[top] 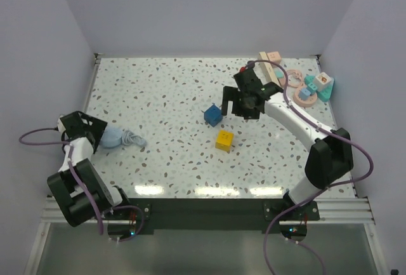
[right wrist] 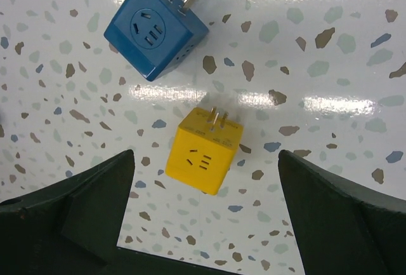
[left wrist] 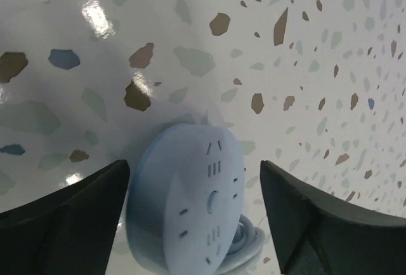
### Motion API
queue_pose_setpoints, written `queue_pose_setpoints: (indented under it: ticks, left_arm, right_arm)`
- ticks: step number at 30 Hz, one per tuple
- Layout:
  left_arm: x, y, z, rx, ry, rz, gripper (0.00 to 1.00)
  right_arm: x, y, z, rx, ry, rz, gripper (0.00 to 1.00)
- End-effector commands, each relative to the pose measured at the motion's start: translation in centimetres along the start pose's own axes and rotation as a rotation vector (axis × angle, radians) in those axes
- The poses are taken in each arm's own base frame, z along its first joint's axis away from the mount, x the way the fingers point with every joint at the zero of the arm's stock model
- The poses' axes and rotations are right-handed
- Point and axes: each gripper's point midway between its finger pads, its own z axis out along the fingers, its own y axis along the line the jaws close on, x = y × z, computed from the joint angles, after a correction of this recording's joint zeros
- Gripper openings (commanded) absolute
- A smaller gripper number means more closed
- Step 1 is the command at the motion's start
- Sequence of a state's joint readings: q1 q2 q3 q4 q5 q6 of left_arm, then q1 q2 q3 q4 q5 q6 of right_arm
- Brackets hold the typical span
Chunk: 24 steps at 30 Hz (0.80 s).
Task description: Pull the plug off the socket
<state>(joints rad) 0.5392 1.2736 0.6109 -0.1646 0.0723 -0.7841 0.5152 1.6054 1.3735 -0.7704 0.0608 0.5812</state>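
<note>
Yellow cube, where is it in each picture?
Top external: the yellow cube sits just right of centre.
Left wrist: not in it.
Right wrist: the yellow cube is in the middle.
Shared landmark: the blue cube, up-left of it in both.

Noted on speckled tabletop (top: 158, 91): blue cube (top: 214, 115) and yellow cube (top: 224, 140) near centre, close but apart. Found right pincer (top: 242, 110) just right of blue cube, left pincer (top: 100, 136) at left edge beside pale blue round object (top: 113, 137).
</note>
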Motion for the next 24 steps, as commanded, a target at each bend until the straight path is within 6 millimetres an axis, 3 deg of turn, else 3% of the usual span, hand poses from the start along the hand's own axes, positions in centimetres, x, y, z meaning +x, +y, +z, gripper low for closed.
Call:
queue_pose_setpoints:
  ticks: [1,3,7,11,16,17,19,24]
  left_arm:
    - [-1.2,1.9,-1.2,-0.094,-0.069,-0.002,0.93]
    - [-1.0,1.8,-1.4,-0.085,-0.064,-0.005,1.0]
    - [-0.7,1.4,-2.2,-0.06,-0.059,0.004,1.0]
    - [0.9,-1.1,-3.7,0.096,0.01,0.05,1.0]
    - [3.2,-2.6,-5.4,0.199,0.07,0.145,1.0]
    - [3.6,-3.3,-6.0,0.241,0.083,0.162,1.0]
    - [4.6,-4.2,-6.7,0.301,0.113,0.202,1.0]
    - [6.1,-6.5,-8.0,0.436,0.158,0.285,1.0]
  right_arm:
    - [-1.4,0.7,0.6,-0.011,-0.02,-0.019,0.99]
    - [-1.5,1.0,1.8,-0.017,-0.001,-0.038,0.99]
    - [-3.8,3.1,2.8,-0.061,-0.023,-0.09,0.96]
    - [-5.9,3.6,4.5,-0.026,-0.037,-0.124,0.96]
    - [-7.6,4.4,7.3,0.012,-0.009,-0.142,0.96]
    - [-6.9,4.1,9.2,0.033,0.03,-0.146,0.96]
    - [-6.9,4.4,10.7,0.033,0.053,-0.144,0.95]
    - [-6.5,4.9,12.7,0.02,0.088,-0.147,0.91]
